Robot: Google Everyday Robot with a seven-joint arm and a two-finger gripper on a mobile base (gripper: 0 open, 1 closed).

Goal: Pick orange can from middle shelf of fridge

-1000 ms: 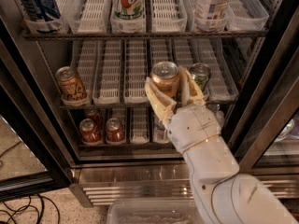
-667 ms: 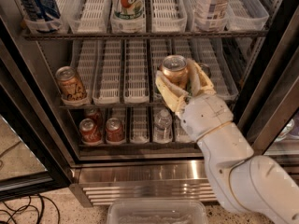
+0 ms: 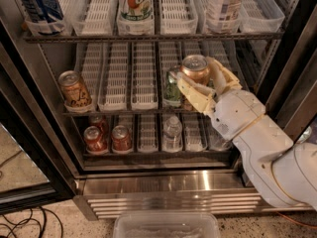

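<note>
Gripper [image 3: 199, 79], clasping the orange can [image 3: 194, 66], has drifted right, perhaps slightly upward.

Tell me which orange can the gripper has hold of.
The right orange can, clasped in the gripper; the left orange can stands alone, untouched.

Copper-toned orange can [image 3: 194, 69] with a silver top sits between the jaws of the cream-yellow gripper [image 3: 205, 83] at 2 o'clock, on a white arm. Second orange-brown can [image 3: 74, 89] with dark script at 9 o'clock. Red cans [image 3: 121, 138] at 8 o'clock. Middle shelf [image 3: 143, 83] has white slotted trays. Fridge [image 3: 163, 192] grille is steel-grey.
</note>
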